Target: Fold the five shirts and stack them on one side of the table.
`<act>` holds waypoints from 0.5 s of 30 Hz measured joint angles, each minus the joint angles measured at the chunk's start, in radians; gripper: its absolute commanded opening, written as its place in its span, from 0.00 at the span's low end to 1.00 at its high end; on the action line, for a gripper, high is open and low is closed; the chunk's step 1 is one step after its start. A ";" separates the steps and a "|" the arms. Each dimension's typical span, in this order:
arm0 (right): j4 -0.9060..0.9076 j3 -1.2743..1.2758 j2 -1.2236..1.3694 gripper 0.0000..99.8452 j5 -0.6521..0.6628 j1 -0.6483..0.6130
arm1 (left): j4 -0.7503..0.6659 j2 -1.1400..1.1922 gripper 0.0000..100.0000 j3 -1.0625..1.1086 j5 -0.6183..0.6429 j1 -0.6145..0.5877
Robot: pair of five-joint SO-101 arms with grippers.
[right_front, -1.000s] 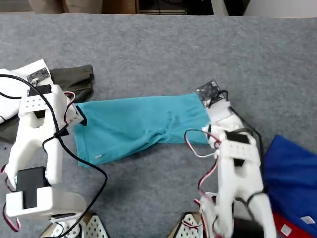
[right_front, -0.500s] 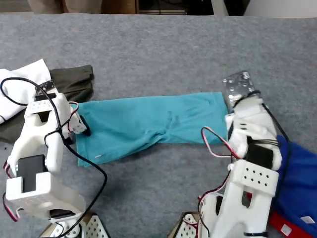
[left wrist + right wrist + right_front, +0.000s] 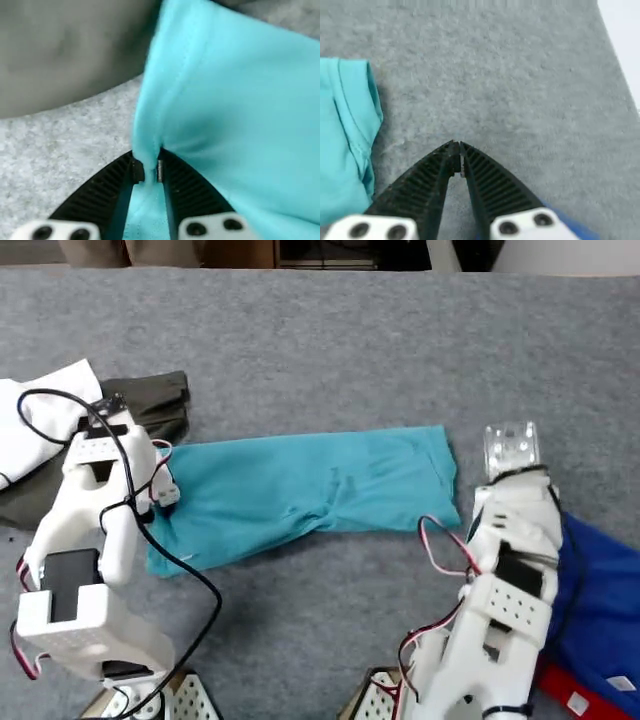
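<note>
Left wrist view: left end effector [image 3: 147, 171] clamped on teal shirt [image 3: 240, 110] edge, btwn tips.

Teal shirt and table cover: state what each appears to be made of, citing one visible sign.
The teal shirt looks like soft, matte knit cloth, probably cotton jersey: it creases and has stitched hems. The table cover seems grey felt or short-pile carpet: fuzzy, speckled, matte.

Blue shirt [image 3: 603, 602] partly off-frame, rt.
</note>
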 measured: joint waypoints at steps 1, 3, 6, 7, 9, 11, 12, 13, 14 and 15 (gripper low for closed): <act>-0.037 0.031 0.000 0.00 -0.002 0.000 | -0.005 0.000 0.02 0.000 0.000 0.000; -0.114 0.091 0.000 0.00 -0.002 0.000 | -0.011 0.000 0.02 0.000 0.000 0.000; -0.199 0.141 0.000 0.00 -0.002 0.000 | 0.011 0.003 0.02 -0.029 -0.003 -0.003; -0.219 0.146 0.000 0.00 -0.002 0.005 | 0.034 0.006 0.02 -0.052 -0.014 -0.011; -0.235 0.150 0.000 0.00 -0.002 0.008 | 0.101 0.008 0.02 -0.118 -0.034 -0.044; -0.242 0.150 0.000 0.00 -0.002 0.006 | 0.178 0.008 0.02 -0.207 -0.063 -0.078; -0.242 0.150 0.000 0.00 -0.002 0.006 | 0.219 0.008 0.02 -0.256 -0.077 -0.095; -0.242 0.150 0.000 0.00 -0.002 0.006 | 0.261 0.008 0.02 -0.304 -0.092 -0.117; -0.242 0.150 0.000 0.00 -0.002 0.006 | 0.298 0.008 0.02 -0.356 -0.106 -0.137; -0.242 0.150 0.000 0.00 -0.002 0.006 | 0.331 0.008 0.02 -0.407 -0.118 -0.155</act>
